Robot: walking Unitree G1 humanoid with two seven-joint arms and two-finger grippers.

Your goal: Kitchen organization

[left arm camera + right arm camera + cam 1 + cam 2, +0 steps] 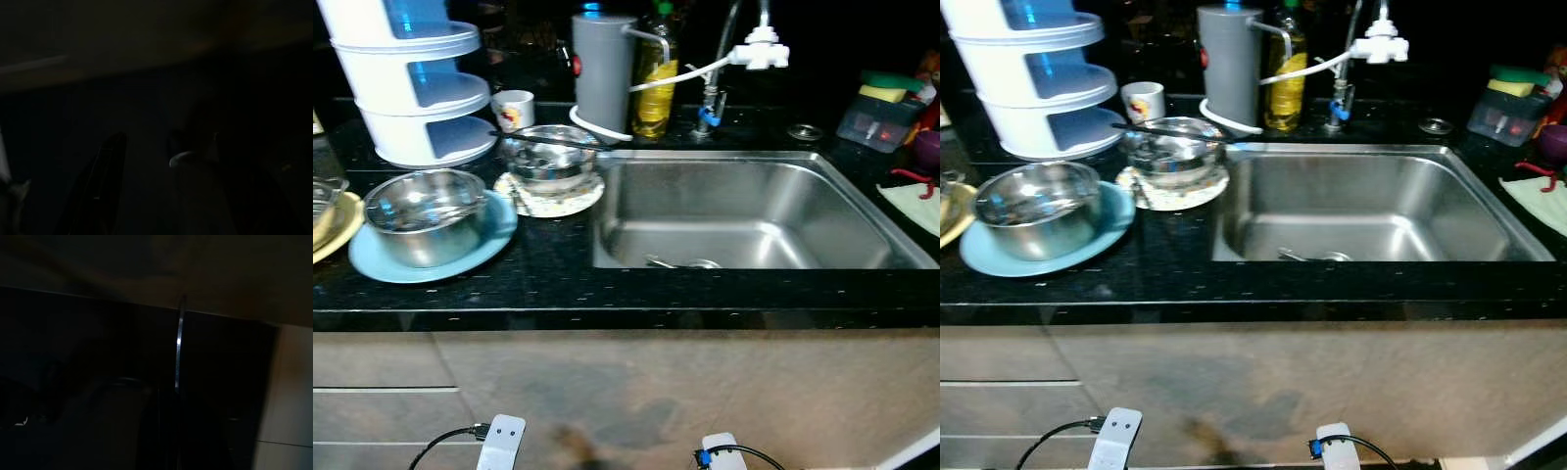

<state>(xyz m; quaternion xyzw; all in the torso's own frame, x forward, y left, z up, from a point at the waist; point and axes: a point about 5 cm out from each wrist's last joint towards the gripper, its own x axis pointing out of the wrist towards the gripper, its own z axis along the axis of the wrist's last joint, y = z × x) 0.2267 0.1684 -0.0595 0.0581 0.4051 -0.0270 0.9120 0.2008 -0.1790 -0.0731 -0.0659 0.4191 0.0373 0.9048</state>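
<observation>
Left eye view: steel bowl (423,213) sits on a blue plate (372,262) on the counter (548,284), left of the sink (744,211). Both arms hang low; I cannot tell either pincer's opening. A careless reach might tip the second bowl (548,157) with its utensil.

A black speckled counter (558,279) is surrounding a silver steel sink (744,211), while a shiny steel bowl (423,213) is sitting on a light blue plate (372,262) and a steel bowl (550,157) on a pale patterned plate (558,204). A grey jug (603,70), a yellow oil bottle (656,78), a white cup (514,108) with a red and yellow print and a white and blue tiered rack (416,83) are lining the back. Yellow and green sponges (889,88) are showing at the far right.
</observation>
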